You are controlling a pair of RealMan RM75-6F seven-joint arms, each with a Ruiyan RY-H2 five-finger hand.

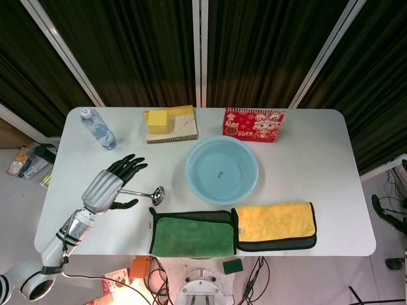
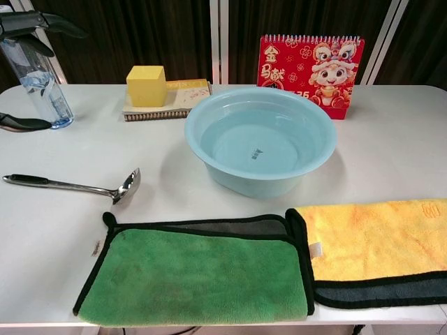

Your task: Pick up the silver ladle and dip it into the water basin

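Dark curtains behind, white counter (image 1: 331, 159) in front of me. From the head view my left hand (image 1: 114, 184) sits over the handle end of the silver ladle (image 1: 147, 192), at about 9 o'clock on the counter. Fingers spread and extended, thumb apart below the handle; I can't tell if any of them actually touch the ladle, nothing looks gripped. In the chest view only the dark fingertips (image 2: 42, 24) show at top left, plus the thumb tip at the left edge, both well above and away from the ladle, which lies flat on the counter, bowl end pointing to 3 o'clock. So the hand is open, holding nothing. Right hand shows only at the right edge of the head view.

Ladle bowl lies just left of the water basin (image 1: 197, 184), apart from it, and just above the top left corner of the green cloth (image 1: 191, 235).

Counts: one ladle, one light blue basin at centre, two cloths at 6 o'clock (green, and yellow cloth (image 1: 280, 223) touching it on the right), one water bottle (image 1: 98, 129) at 10 o'clock, one notebook (image 1: 181, 124) at 12 with one yellow block (image 1: 157, 119) on it, one red calendar (image 1: 253, 124) at 1 o'clock standing upright.
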